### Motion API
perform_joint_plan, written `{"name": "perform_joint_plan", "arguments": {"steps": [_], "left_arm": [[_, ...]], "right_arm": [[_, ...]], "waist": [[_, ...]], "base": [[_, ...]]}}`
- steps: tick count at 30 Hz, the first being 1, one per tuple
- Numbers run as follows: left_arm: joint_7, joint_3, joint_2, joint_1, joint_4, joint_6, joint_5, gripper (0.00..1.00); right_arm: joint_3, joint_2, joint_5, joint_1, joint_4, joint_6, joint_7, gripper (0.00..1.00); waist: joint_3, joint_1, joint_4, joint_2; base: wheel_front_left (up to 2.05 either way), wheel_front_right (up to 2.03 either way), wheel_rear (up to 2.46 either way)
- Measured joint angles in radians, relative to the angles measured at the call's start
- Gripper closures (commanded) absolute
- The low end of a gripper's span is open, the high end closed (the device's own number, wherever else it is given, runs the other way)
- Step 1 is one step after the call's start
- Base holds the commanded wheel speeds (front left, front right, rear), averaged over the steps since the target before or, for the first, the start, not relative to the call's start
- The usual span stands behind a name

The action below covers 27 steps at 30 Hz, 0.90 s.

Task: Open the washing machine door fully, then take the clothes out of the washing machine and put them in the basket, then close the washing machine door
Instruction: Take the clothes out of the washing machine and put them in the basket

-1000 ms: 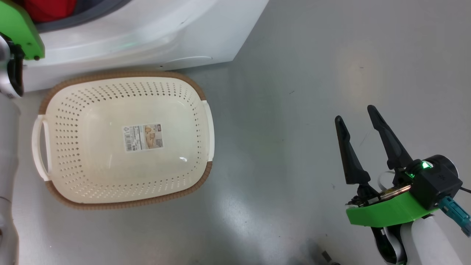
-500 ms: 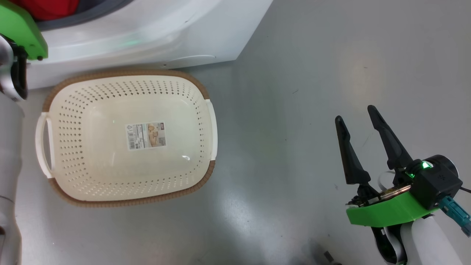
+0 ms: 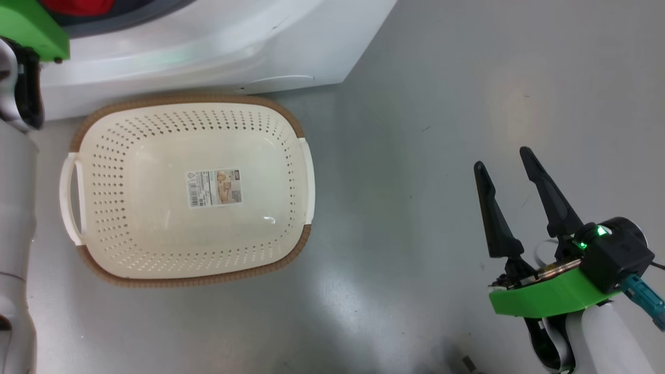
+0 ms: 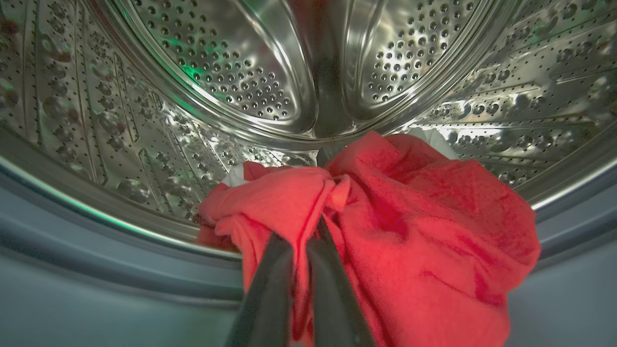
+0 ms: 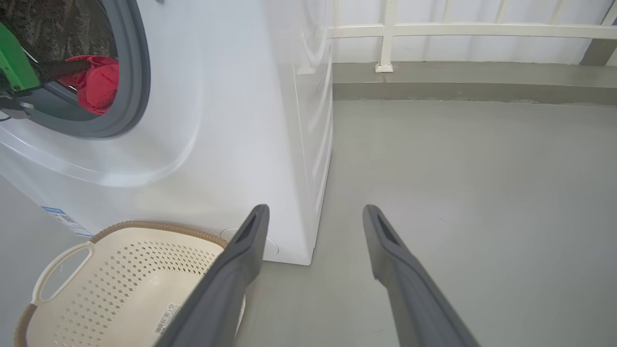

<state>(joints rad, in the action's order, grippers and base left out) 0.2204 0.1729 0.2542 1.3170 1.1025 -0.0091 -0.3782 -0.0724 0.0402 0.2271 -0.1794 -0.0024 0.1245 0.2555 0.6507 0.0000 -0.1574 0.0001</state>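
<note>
One pinch on the clothes (image 4: 409, 231), nothing in the basket (image 3: 192, 101) yet: take-out step.
Right gripper (image 3: 501, 158), at four o'clock, hangs spread over grey floor (image 3: 441, 78); the basket lies at nine. At eleven, the left gripper (image 4: 315, 224) pinches them in the washing machine (image 5: 231, 120) drum (image 4: 231, 72); next, I'd judge, a steady pull over the gasket (image 5: 137, 96). White railing (image 5: 434, 30) behind.

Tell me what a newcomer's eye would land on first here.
The bright red soft fabric garment glows against the perforated steel drum in the left wrist view, pinched by the dark fingers of the left gripper. In the head view, the cream-white perforated plastic basket with a brown rim sits empty on the grey floor, the right gripper open at lower right.
</note>
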Motion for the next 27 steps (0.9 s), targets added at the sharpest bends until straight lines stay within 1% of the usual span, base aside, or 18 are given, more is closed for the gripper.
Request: {"name": "perform_joint_plan", "arguments": {"steps": [7, 15, 21, 27], "left_arm": [[0.029, -0.010, 0.001, -0.034, -0.101, 0.000, 0.000, 1.00], [0.029, -0.029, 0.004, -0.160, -0.308, 0.005, 0.016, 1.00], [0.029, -0.039, 0.003, -0.269, -0.448, 0.025, 0.045, 1.00], [0.030, -0.042, -0.007, -0.354, -0.553, 0.044, 0.054, 1.00]], "right_arm": [[-0.001, 0.000, 0.010, -0.013, 0.004, 0.000, 0.000, 0.00], [0.000, 0.001, 0.011, -0.013, 0.007, 0.000, 0.000, 0.00], [-0.001, 0.002, 0.012, -0.013, 0.012, 0.000, 0.000, 0.00], [-0.001, 0.003, 0.012, -0.013, 0.016, 0.000, 0.000, 0.00]], "waist": [[-0.009, 0.0000, 0.006, 0.0000], [-0.025, 0.0000, 0.017, 0.0000], [-0.043, 0.0000, 0.022, 0.0000], [-0.060, 0.0000, 0.028, 0.0000]], "base": [[0.00, 0.00, 0.00], [0.00, 0.00, 0.00], [0.00, 0.00, 0.00], [0.00, 0.00, 0.00]]}}
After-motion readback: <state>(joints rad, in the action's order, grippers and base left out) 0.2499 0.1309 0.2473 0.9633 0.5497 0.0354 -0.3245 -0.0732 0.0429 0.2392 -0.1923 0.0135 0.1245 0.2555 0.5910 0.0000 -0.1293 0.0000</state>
